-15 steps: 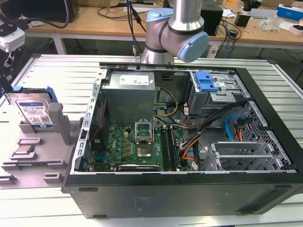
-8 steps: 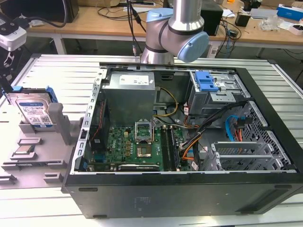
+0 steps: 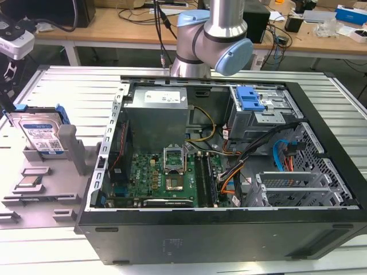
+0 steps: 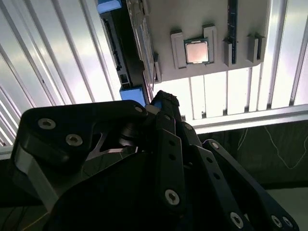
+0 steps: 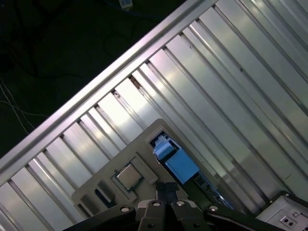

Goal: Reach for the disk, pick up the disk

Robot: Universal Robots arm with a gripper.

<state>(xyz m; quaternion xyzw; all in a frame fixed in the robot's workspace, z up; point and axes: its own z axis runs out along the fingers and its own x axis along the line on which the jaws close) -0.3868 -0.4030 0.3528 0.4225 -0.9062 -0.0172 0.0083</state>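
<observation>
The flat silver metal disk (image 3: pixel 41 137), label-faced and edged by a blue plastic bracket, stands on edge in a slot at the far corner of the grey plastic fixture (image 3: pixel 60 180). This leaves its top edge exposed for a grasp from above. The fixture lies at the ribbed aluminium bench's (image 3: pixel 63 80) edge, on the exterior view's left. The black gripper (image 3: pixel 8 107) sits at the bracket's top corner. In the first wrist view its fingers (image 5: pixel 161 192) are drawn together — whether they pinch the bracket cannot be told.

Exterior view evenly bright; ribbed table (image 4: pixel 288 57) (image 5: pixel 231 72) glares white in both wrist views.
</observation>
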